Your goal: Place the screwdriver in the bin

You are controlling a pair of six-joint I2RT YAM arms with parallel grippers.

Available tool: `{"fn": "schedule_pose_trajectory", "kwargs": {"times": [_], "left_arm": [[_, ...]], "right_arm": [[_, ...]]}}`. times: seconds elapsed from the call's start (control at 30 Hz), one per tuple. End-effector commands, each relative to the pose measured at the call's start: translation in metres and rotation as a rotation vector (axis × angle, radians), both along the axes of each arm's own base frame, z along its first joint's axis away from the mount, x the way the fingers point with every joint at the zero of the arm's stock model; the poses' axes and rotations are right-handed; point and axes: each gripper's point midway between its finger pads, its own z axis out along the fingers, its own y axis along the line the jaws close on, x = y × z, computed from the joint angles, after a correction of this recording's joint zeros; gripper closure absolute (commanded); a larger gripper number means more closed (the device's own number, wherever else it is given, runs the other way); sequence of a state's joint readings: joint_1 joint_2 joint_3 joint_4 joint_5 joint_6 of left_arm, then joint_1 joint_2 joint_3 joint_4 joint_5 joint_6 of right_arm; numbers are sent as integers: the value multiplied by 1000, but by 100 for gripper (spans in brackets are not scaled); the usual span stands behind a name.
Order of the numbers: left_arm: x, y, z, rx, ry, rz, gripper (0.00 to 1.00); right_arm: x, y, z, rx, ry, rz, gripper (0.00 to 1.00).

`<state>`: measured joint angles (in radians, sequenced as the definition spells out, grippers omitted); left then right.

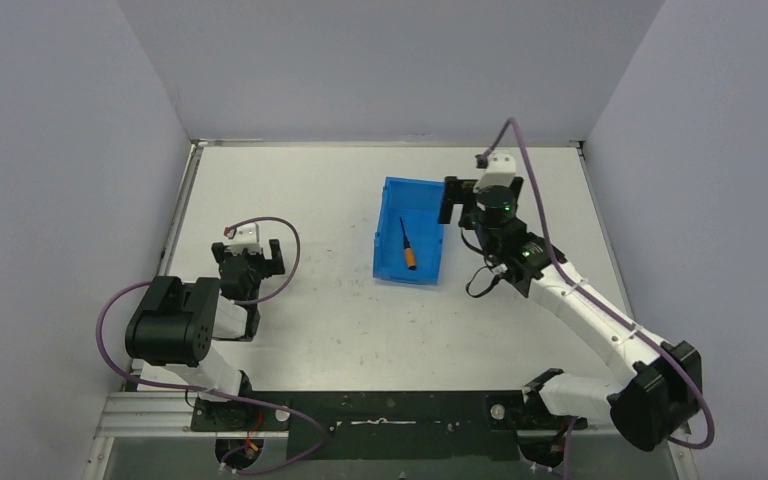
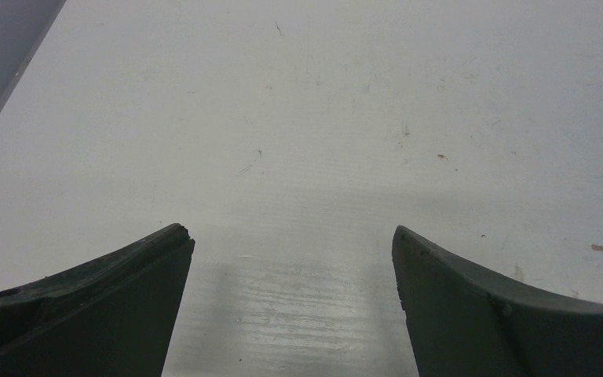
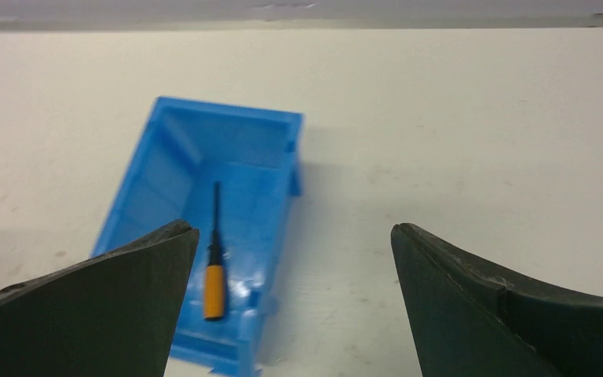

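The screwdriver [image 1: 408,246], with an orange handle and a thin black shaft, lies inside the blue bin [image 1: 392,192] at mid-table. In the right wrist view it lies on the floor of the bin [image 3: 228,110], handle toward me [image 3: 214,289]. My right gripper [image 1: 457,200] is open and empty, raised just right of the bin's far right corner. Its jaws [image 3: 294,228] stand wide apart with the bin below and to the left. My left gripper [image 1: 250,245] is open and empty, low over bare table at the left [image 2: 290,232].
Grey walls close in the white table [image 1: 290,190] at the left, back and right. A raised rim runs along the table's left edge [image 2: 8,86]. The arm bases sit on the black rail at the near edge [image 1: 390,410].
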<state>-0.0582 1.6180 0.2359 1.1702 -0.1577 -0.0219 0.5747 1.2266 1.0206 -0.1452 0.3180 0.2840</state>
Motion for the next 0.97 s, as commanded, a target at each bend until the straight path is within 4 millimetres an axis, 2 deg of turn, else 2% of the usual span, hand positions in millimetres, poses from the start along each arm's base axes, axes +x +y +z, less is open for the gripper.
{"fn": "schedule_pose_trajectory", "kwargs": {"times": [0.0, 0.03, 0.1, 0.13, 0.17, 0.33, 0.43, 0.57, 0.93], "left_arm": [[9, -2, 18, -10, -67, 2, 3], [9, -1, 18, -10, -66, 3, 3], [9, -2, 18, -10, -65, 1, 3], [9, -2, 18, -9, -65, 1, 3], [9, -2, 18, -10, -64, 2, 3], [9, -2, 18, -9, -65, 1, 3], [9, -2, 18, -9, -66, 2, 3], [10, -2, 18, -9, -65, 2, 3], [9, -2, 18, -10, -64, 1, 3]], "right_arm": [[-2, -72, -1, -16, -100, -195, 0], [-4, -84, -2, -20, -131, -230, 0], [-10, -110, -20, -30, -145, -290, 0], [-12, -119, -30, -24, -148, -302, 0], [-17, -129, -48, -27, -134, -315, 0], [-30, -161, -92, 1, -155, -354, 0], [-38, -169, -105, 11, -181, -362, 0], [-43, -171, -113, 11, -196, -360, 0], [-43, -169, -111, 13, -209, -345, 0]]}}
